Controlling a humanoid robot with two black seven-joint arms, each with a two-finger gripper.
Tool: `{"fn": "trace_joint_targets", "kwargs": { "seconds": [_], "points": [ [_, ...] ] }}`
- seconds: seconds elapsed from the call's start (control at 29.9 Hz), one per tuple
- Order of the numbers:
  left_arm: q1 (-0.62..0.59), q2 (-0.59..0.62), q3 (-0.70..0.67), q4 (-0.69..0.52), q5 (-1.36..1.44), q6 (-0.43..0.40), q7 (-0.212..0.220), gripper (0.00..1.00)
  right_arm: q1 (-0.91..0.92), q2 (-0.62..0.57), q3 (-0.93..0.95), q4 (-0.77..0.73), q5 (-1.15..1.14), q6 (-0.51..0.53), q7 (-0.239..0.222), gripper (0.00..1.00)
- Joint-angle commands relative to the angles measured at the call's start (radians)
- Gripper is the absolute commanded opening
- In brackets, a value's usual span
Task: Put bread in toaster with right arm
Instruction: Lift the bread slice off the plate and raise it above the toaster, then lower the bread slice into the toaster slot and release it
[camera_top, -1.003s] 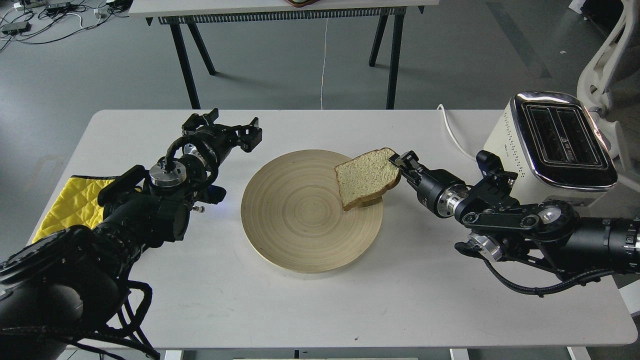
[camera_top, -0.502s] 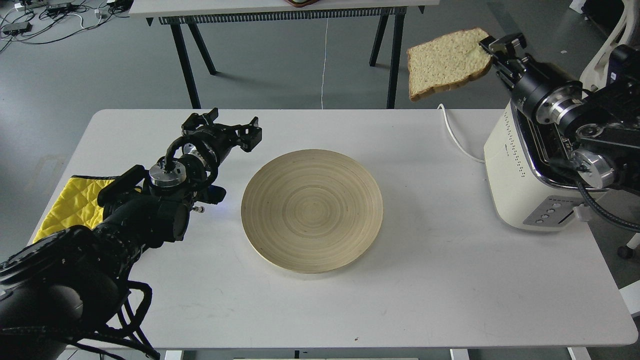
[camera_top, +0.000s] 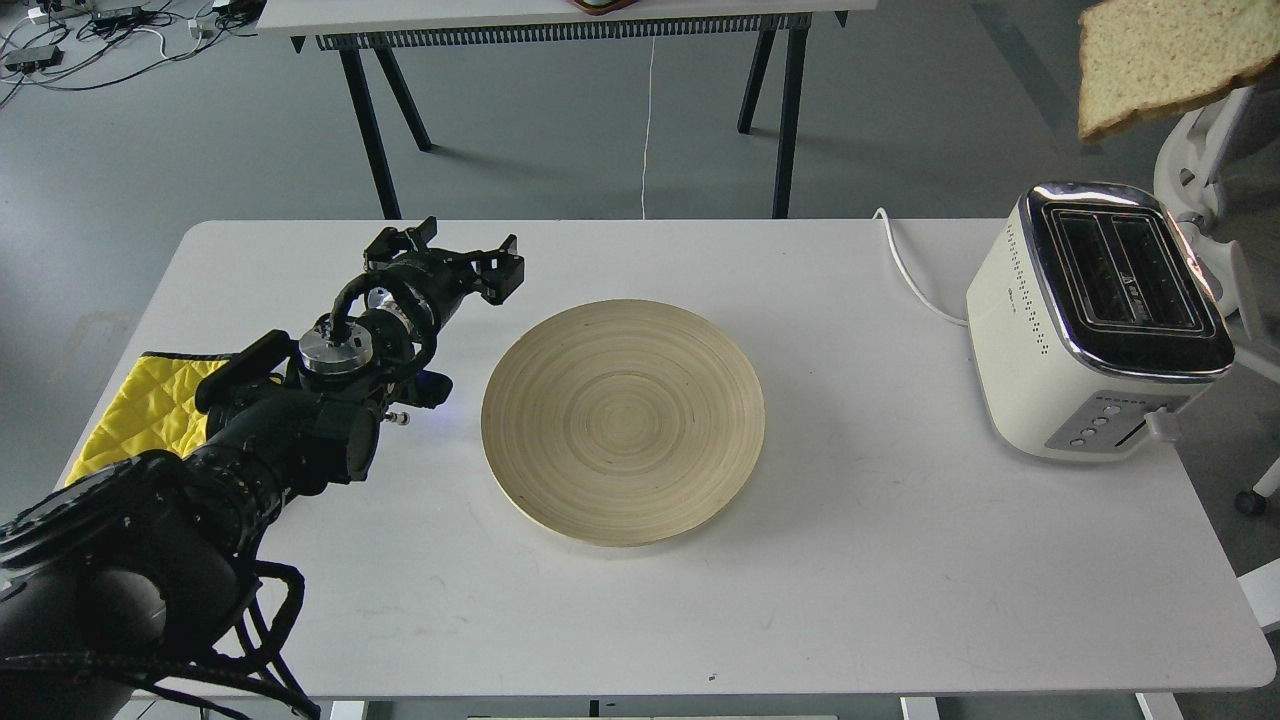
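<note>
1. While the right arm and its gripper sit outside the head view, the bread (camera_top: 1170, 55) hangs in the air at the top right corner, above and behind the toaster (camera_top: 1095, 320); can't tell what grips it or how the right jaws stand.
2. Bread is cut off by the upper frame edge; pale crumb face toward camera, brown crust along its lower edge.
3. Toaster stands upright near the right end of the white table (camera_top: 850, 560), both black slots empty, buttons on its near end, white cord (camera_top: 905, 265) running off the back edge.
4. Round wooden plate (camera_top: 622, 420) at table centre, nothing on it.
5. Left gripper (camera_top: 462, 262) hovers just left of the plate, fingers spread apart, holding nothing.
6. Yellow cloth (camera_top: 140, 405) lies at the table's left edge, partly under the left arm.
</note>
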Motion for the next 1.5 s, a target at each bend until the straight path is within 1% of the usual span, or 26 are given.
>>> {"fn": "trace_joint_targets", "kwargs": {
  "seconds": [0.0,0.2,0.5,0.87,1.04,1.47],
  "points": [
    [0.0,0.0,0.0,0.0,0.0,0.0,0.0,1.0,0.0,-0.021,-0.057,-0.006,-0.043,-0.003,-0.002,0.0],
    [0.0,0.0,0.0,0.0,0.0,0.0,0.0,1.0,0.0,-0.028,-0.142,-0.006,-0.047,-0.008,-0.002,0.0],
    [0.0,0.0,0.0,0.0,0.0,0.0,0.0,1.0,-0.006,-0.027,-0.191,-0.006,-0.046,-0.018,-0.002,0.01],
    [0.0,0.0,0.0,0.0,0.0,0.0,0.0,1.0,-0.034,-0.016,-0.202,-0.004,-0.037,-0.023,-0.002,0.01],
    [0.0,0.0,0.0,0.0,0.0,0.0,0.0,1.0,-0.051,0.007,-0.202,-0.006,-0.034,-0.043,-0.003,0.01],
    [0.0,0.0,0.0,0.0,0.0,0.0,0.0,1.0,-0.06,0.034,-0.199,-0.006,-0.029,-0.052,-0.003,0.01]
  ]
}}
